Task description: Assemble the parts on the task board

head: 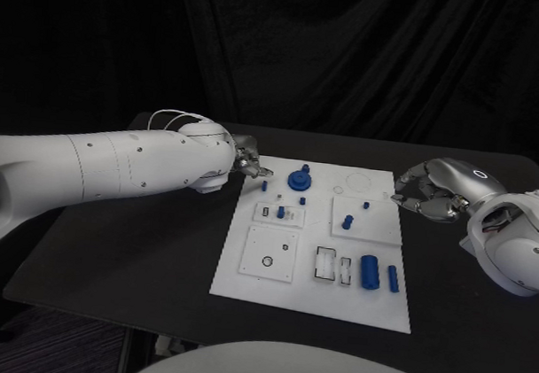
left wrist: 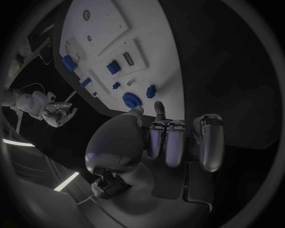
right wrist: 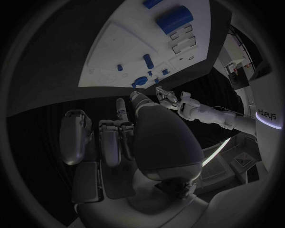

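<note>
**Both hands at the far end of the white board, holding nothing**

The black table point(head: 121, 261) carries the white board point(head: 319, 245) in its middle, long side running away from the robot. Nearest on the board lie two blue cylinders point(head: 371, 272) side by side, next to a pair of rectangular slots point(head: 326, 263); to their left is a square plate with a small ring point(head: 268, 261). Farther along stand short blue pegs point(head: 347, 221), and near the far edge a blue round knob point(head: 299, 179) rises upright. Bare tabletop lies open on both long sides of the board, more on the left. Black curtains close off the room behind.

The left hand point(head: 242, 162) hovers at the board's far left corner, just beside the knob, fingers loosely curled and empty. The right hand point(head: 429, 191) hangs off the far right edge, apart from the board, fingers curled inward around nothing.
</note>
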Controlling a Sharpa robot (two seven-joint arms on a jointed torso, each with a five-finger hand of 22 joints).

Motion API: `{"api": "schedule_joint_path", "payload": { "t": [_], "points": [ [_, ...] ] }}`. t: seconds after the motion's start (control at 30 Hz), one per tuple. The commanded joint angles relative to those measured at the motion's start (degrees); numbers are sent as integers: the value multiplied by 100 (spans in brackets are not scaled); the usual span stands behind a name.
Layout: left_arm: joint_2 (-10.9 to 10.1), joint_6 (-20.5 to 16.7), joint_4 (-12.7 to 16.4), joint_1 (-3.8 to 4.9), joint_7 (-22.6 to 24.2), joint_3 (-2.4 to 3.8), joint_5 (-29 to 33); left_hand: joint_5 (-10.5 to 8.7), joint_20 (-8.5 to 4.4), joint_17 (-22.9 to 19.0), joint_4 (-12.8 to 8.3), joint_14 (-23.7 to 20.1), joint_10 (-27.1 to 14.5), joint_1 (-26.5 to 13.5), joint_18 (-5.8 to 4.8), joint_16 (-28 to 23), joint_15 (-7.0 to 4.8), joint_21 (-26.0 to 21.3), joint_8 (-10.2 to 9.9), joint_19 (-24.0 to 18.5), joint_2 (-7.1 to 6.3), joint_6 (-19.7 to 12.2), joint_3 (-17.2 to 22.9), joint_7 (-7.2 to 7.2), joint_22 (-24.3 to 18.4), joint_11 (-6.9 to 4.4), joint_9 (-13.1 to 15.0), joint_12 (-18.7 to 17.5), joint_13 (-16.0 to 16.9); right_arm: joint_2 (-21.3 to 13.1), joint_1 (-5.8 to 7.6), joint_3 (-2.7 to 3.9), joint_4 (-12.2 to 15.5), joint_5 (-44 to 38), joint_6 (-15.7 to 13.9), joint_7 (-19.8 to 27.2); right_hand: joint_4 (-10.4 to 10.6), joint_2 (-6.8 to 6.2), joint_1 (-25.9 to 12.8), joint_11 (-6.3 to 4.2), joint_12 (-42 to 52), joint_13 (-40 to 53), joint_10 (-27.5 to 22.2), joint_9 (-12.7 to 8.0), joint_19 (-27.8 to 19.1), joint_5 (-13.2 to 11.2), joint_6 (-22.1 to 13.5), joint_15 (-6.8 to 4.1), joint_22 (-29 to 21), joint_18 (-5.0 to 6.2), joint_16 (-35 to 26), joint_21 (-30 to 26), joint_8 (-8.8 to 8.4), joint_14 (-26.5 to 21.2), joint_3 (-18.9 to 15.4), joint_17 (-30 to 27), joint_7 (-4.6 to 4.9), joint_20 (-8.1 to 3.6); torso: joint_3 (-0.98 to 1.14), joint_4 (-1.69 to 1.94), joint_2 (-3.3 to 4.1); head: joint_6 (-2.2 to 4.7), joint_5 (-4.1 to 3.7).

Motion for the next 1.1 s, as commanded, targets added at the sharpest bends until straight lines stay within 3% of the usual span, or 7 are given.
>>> {"api": "schedule_joint_path", "payload": {
  "t": [0.03,0.17,0.5,1.1],
  "points": [
    [28,140,-6,-2,13,5,-8,-27,44,1510,5,615,609,-69,-27,15,38,-14,-19,201,5,-20,-28,31,1259,49,78,21,1508,2,-12,4,2,-22,-22,-17,9,43,-19,20,15,1510,597,-8,-9,32,37,25,1100,82,17,3,8,610,10,1510,-11,-8,-1,-5,-2,0,-3],
    [40,139,-8,-7,36,5,-8,-15,54,1510,5,615,609,-121,-22,15,46,-34,-56,189,28,-25,-69,38,1253,56,57,21,1508,4,-14,4,1,-22,-12,-22,8,44,-16,20,15,1510,597,-10,-9,43,37,25,1100,82,17,2,7,610,12,1510,-11,-9,0,8,-9,0,-23],
    [104,210,-77,-37,40,5,-8,23,77,1510,-7,615,609,-178,-12,15,66,-74,-219,162,105,3,-143,54,1240,75,-56,21,1508,11,-18,4,-5,-22,22,-35,5,48,-5,20,15,1510,597,-14,-9,72,40,25,1099,82,17,0,6,610,19,1510,-11,-9,-4,4,-9,0,-30],
    [185,213,-172,-106,-27,5,-8,138,84,1510,-28,615,609,-108,-2,15,68,-108,-329,140,137,69,-157,52,1228,75,-137,21,1508,17,-23,4,-6,-22,23,-29,-2,47,13,16,15,1510,597,-22,-15,113,35,23,1095,86,17,-16,-1,610,29,1510,-11,-10,1,3,-1,0,-38]
  ]
}}
